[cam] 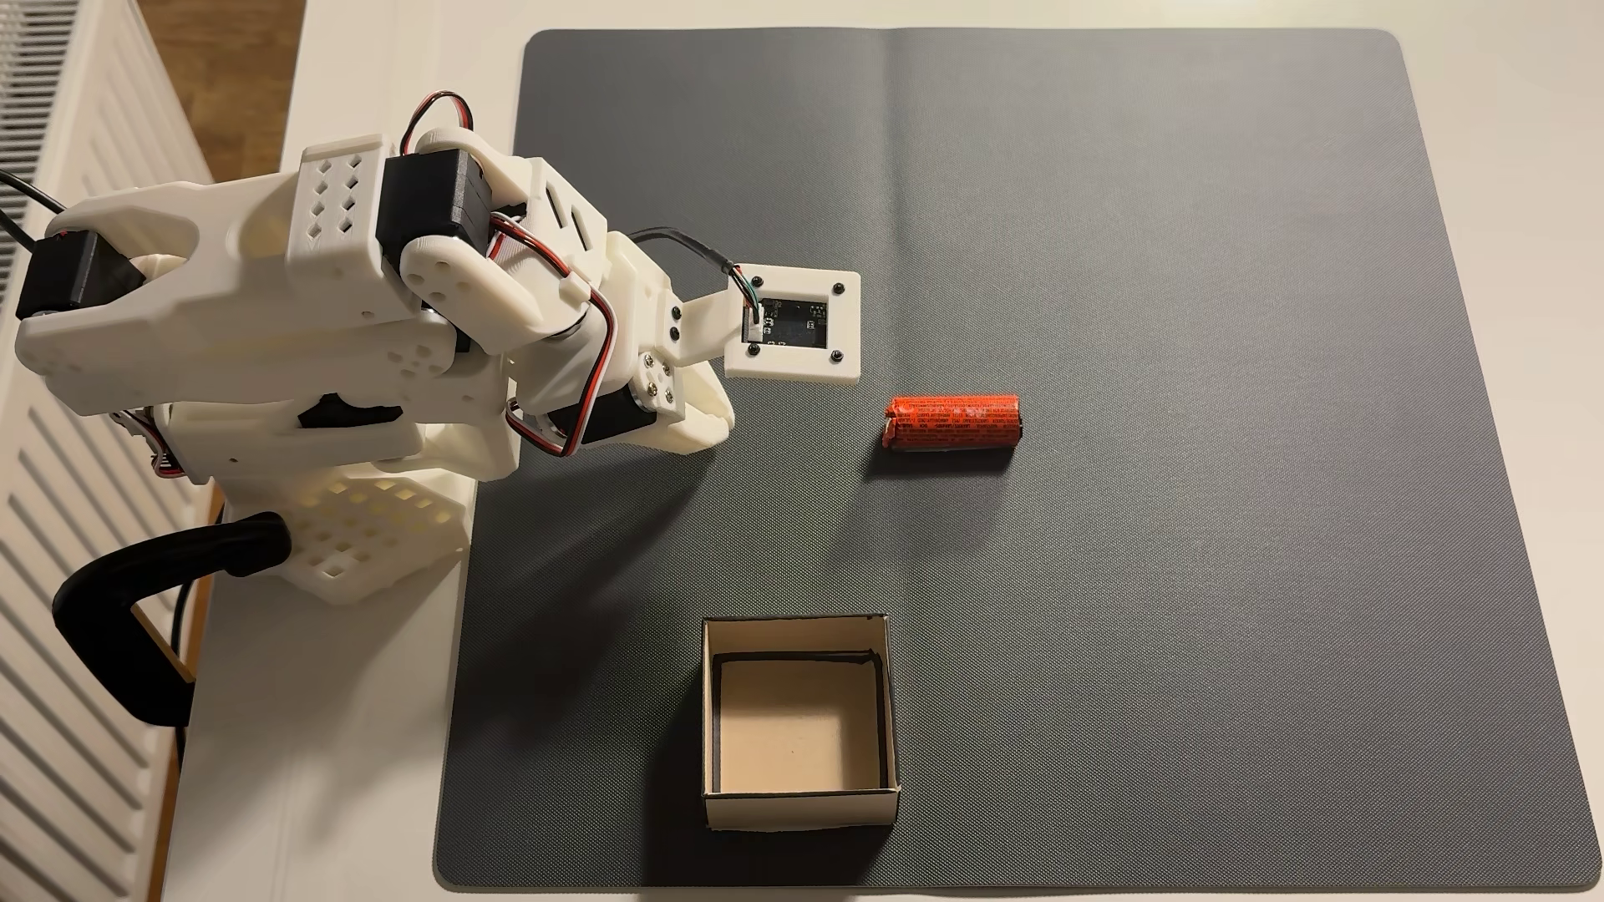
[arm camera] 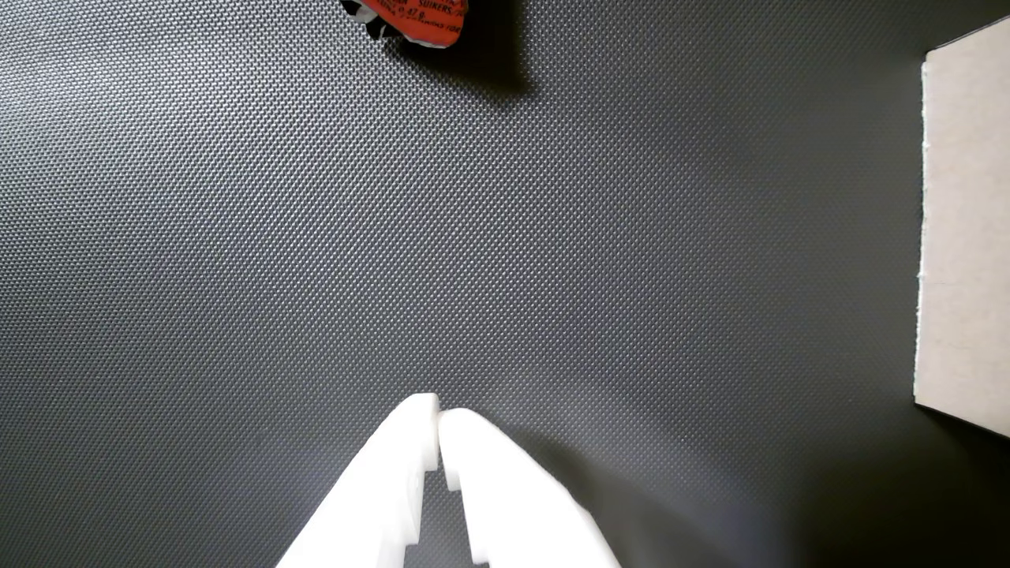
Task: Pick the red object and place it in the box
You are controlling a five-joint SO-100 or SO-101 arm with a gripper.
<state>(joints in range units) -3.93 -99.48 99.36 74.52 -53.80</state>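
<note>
- In the wrist view I see my gripper coming in from the bottom centre of the frame; its two white fingers meet at the tips, so the jaws are closed on nothing.
- Below the fingertips there is only the dark grey textured mat, with the fingers' shadow falling to the lower right.
- At the right edge of the wrist view I see a pale cardboard wall of the box, well apart from the fingertips.
- At the top edge of that view, a little left of centre, a piece of the red object shows, orange-red with dark print, its shadow falling to the right of it.
- In the fixed view the white arm sits at the left of the frame, folded low over the mat's left edge, its base on the white worktop.
- The arm's camera mount sticks out to the right, just left of centre; from this view I cannot tell how the jaws stand.
- The red object lies on its side on the mat at mid-frame, lengthwise left to right, to the right of the camera mount and apart from it.
- The box stands open at the bottom centre of the frame, with a tan floor and black inner edging, well apart from the red object.
- A white radiator runs down the left edge.
</note>
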